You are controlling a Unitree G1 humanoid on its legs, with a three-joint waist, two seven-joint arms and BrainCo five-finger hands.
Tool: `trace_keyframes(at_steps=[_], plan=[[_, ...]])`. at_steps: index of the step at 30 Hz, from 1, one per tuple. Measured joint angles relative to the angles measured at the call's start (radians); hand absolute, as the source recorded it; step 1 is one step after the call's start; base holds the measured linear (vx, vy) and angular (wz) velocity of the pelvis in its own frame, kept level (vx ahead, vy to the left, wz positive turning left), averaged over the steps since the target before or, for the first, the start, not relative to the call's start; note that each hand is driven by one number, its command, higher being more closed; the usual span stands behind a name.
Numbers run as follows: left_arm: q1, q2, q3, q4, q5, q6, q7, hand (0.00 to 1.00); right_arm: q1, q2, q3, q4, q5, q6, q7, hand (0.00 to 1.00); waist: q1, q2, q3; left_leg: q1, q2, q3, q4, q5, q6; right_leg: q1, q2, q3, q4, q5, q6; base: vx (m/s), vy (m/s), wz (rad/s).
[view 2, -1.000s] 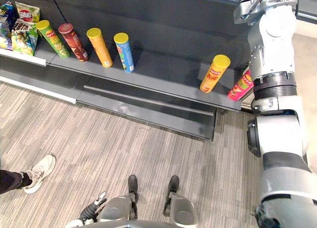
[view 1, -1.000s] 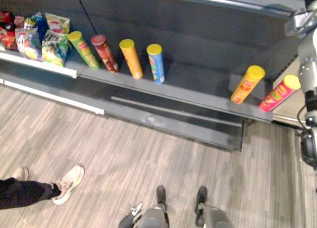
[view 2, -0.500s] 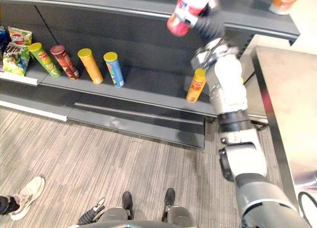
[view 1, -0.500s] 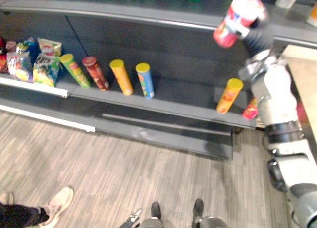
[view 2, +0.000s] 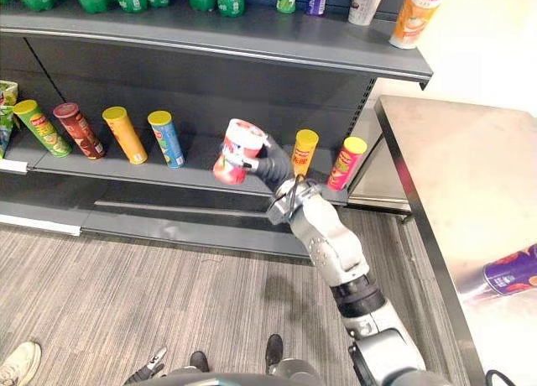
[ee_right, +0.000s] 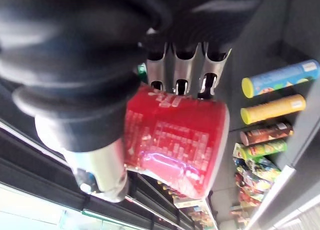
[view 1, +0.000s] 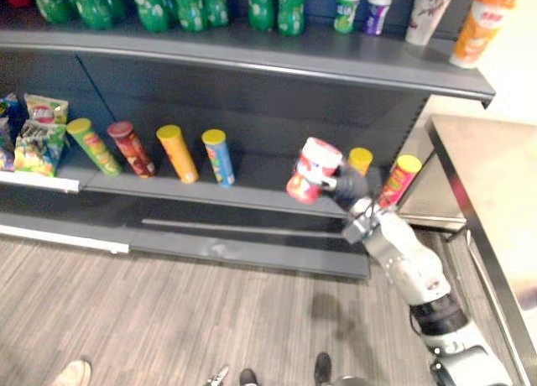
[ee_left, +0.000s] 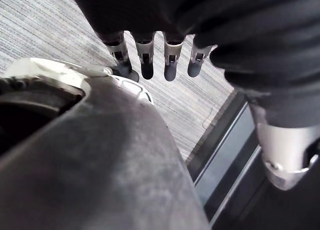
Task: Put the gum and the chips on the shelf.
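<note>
The right hand [view 2: 273,166] is clenched round a red canister [view 2: 238,151] with a white top, fingers across its side. The canister is tilted and in the air in front of the lower shelf [view 1: 256,180], level with the gap between a blue chip tube [view 2: 166,138] and a yellow-lidded tube [view 2: 304,151]; it does not appear to rest on the shelf. The left hand [ee_left: 150,60] hangs released, fingers straight, above the floor. A purple can [view 2: 512,273] lies on the steel surface [view 2: 453,176] at the robot's right, well apart. Assessment: the first placement is in progress and incomplete, with set-down and release outstanding; whether the purple can is the second item cannot be told.
</note>
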Motion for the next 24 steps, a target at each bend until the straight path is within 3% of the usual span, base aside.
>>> trace_keyframes(at_steps=[4, 5, 10, 15, 21, 24], plan=[[-0.001, 0.0, 0.0, 0.026, -0.008, -0.017, 0.008, 0.0, 0.053, 0.002, 0.037, -0.005, 0.0, 0.006, 0.042, 1.0, -0.002, -0.003, -0.018, 0.0, 0.0, 0.006, 0.0, -0.004, -0.001, -0.001, 0.001, 0.007, -0.001, 0.0, 0.0, 0.03, 0.008, -0.04], [0.001, 0.005, -0.009, 0.061, -0.009, -0.02, 0.037, 0.0, 0.127, 0.003, 0.11, -0.039, 0.0, 0.005, 0.062, 1.0, -0.008, -0.005, -0.069, -0.003, -0.001, 0.024, 0.0, -0.008, -0.003, -0.014, 0.0, 0.018, -0.001, 0.004, -0.005, 0.0, 0.0, 0.0], [0.001, 0.005, -0.009, 0.061, -0.009, -0.02, 0.037, 0.0, 0.129, 0.002, 0.109, -0.039, 0.0, 0.005, 0.062, 1.0, -0.009, -0.005, -0.069, -0.002, -0.001, 0.025, 0.0, -0.008, -0.003, -0.014, 0.001, 0.019, -0.002, 0.004, -0.005, 0.0, 0.0, 0.0], [0.0, 0.0, -0.007, 0.065, -0.009, -0.021, 0.038, 0.0, 0.207, 0.003, 0.074, -0.026, -0.002, -0.026, 0.071, 1.0, -0.007, 0.004, -0.07, 0.007, -0.004, 0.02, 0.0, -0.016, -0.002, 0.023, 0.0, 0.006, -0.034, 0.005, -0.002, 0.02, 0.005, 0.07], [0.001, -0.01, 0.017, 0.066, -0.008, -0.03, 0.037, 0.0, 0.246, 0.002, -0.075, 0.047, -0.026, -0.113, 0.096, 1.0, -0.001, 0.02, -0.067, 0.016, -0.005, 0.019, 0.007, -0.029, -0.002, 0.038, -0.001, -0.01, -0.06, 0.005, -0.001, 0.07, 0.006, 0.02], [0.002, -0.021, 0.031, 0.065, -0.006, -0.032, 0.037, 0.0, 0.246, 0.0, -0.111, 0.048, -0.099, -0.175, 0.106, 1.0, 0.001, 0.035, -0.07, 0.026, -0.003, 0.023, 0.007, -0.029, 0.001, 0.041, 0.002, -0.009, -0.056, 0.009, -0.008, 0.09, -0.003, -0.06]])
